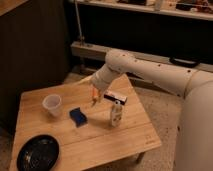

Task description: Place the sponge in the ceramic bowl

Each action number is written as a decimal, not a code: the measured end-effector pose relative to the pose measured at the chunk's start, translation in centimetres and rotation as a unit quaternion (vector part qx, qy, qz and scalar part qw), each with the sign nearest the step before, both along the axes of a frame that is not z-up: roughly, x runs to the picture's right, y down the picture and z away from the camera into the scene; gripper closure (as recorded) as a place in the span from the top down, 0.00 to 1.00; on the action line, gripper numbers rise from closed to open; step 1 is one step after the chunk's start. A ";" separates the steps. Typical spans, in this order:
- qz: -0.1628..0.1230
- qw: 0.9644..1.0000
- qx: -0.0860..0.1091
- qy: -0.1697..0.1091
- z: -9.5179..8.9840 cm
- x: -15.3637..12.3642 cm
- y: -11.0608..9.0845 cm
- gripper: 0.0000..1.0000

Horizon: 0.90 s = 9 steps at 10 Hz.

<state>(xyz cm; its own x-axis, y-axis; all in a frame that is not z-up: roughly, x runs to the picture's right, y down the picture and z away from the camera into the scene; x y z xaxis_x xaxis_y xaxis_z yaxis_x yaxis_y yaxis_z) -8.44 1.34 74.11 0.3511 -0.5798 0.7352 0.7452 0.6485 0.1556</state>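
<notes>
1. Hanging at the end of the white arm, the gripper (98,90) sits in the middle of the frame, just above the orange stick (94,95); whether it is open or closed, or has hold of anything, I cannot tell.
2. The sponge (77,116) lies flat on the wooden table (125,141), down and to the left of the gripper and near it, with bare wood between the two.
3. Its long axis seems to run from upper left to lower right in the frame (a judgement, as its outline is soft).
4. The bowl (38,152) sits at the lower left corner of the frame, well apart from the sponge and further along the same down-left line. So the sponge is outside the bowl, and nothing blue shows inside it.
5. With a single arm, there is no choice of side. Reaching the sponge would mean a move down-left, and the cup (52,105) stands just left of that path.
6. Counted: one sponge, one bowl, one cup, one orange stick, one small bottle (116,114), one dark box (116,96) behind the bottle, and one gripper.
</notes>
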 end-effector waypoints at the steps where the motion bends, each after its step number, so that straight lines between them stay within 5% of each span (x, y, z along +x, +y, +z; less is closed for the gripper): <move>1: -0.002 1.000 0.010 0.009 0.1 -0.2 0.4 0.80; 3: -0.016 0.999 0.033 0.019 0.2 -1.1 2.1 0.80; 6: -0.062 0.996 0.056 -0.020 1.0 -3.2 6.1 0.80; 9: -0.064 0.996 0.059 -0.024 1.0 -3.3 6.3 0.80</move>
